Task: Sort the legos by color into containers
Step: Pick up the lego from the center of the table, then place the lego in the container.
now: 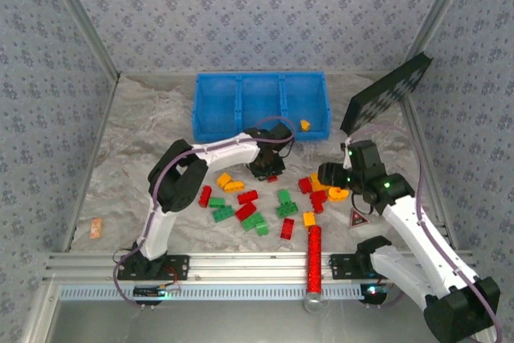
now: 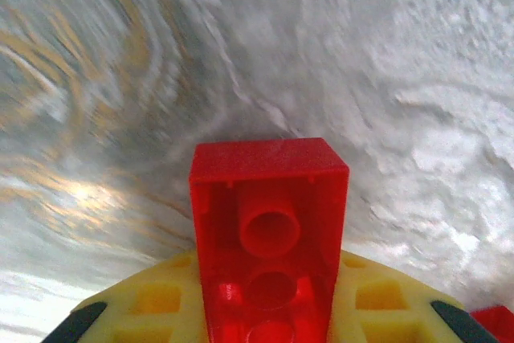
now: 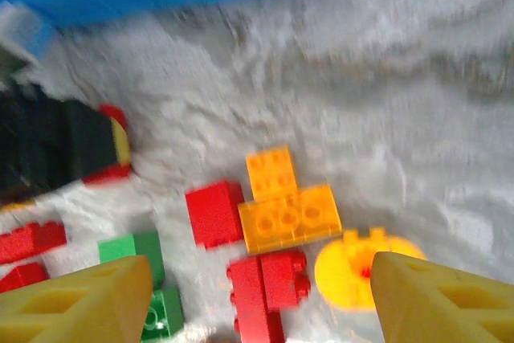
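Three side-by-side compartments are seen in the blue bin (image 1: 261, 78), which is set at the far middle of the table (image 1: 144, 134). One small orange piece (image 1: 305, 125) is seen in the right compartment, near its front wall. The bin's edge is also caught, blurred, along the top of the right wrist view.

The left gripper (image 1: 269, 168) is held just in front of the bin's middle compartment, pointed down, at the far edge of the brick pile. It is clamped on a red brick (image 2: 269, 230). In the left wrist view the brick is pinched between the yellow fingers (image 2: 128, 323) with its hollow underside turned to the camera, and the white table behind it is blurred.

The right gripper (image 1: 328, 174) is spread wide with nothing between its fingers (image 3: 80, 303), and it is hung over the right end of the pile. Below it a round orange piece (image 3: 353, 267), two orange bricks (image 3: 289, 218) and red bricks (image 3: 214, 213) are seen lying close together, some touching. Green bricks (image 3: 132, 251) are seen to their left.

Loose legos (image 1: 257, 206) in red, green and yellow-orange are scattered on the table between the two arms, in front of the bin. A red glittery cylinder (image 1: 314, 259) is laid at the near edge, a dark triangle (image 1: 358, 218) is seen right of the pile, and a black dotted panel (image 1: 385, 94) is leaned at the far right
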Robot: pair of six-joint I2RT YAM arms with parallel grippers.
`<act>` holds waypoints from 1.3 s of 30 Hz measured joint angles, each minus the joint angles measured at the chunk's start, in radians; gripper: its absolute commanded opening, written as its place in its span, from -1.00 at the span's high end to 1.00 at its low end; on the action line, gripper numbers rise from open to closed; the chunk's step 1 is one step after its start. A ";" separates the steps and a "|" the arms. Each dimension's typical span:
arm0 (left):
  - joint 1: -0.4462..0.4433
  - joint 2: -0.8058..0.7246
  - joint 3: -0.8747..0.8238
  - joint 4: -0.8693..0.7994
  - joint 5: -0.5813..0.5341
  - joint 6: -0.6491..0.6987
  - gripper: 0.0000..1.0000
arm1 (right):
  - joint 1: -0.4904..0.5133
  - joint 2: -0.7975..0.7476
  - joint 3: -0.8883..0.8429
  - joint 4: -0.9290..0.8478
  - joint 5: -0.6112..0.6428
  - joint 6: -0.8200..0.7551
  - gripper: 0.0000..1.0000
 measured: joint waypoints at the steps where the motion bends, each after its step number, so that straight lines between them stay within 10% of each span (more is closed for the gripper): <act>1: 0.008 0.000 0.001 -0.011 -0.009 0.021 0.77 | 0.003 -0.016 -0.021 -0.021 0.003 0.031 -0.52; 22: 0.045 -0.185 0.213 -0.097 -0.362 0.430 0.78 | -0.099 -0.131 -0.269 -0.052 -0.032 0.520 -0.73; 39: 0.183 0.295 0.628 -0.033 -0.394 0.570 0.81 | -0.140 -0.135 -0.300 0.056 -0.040 0.625 -0.75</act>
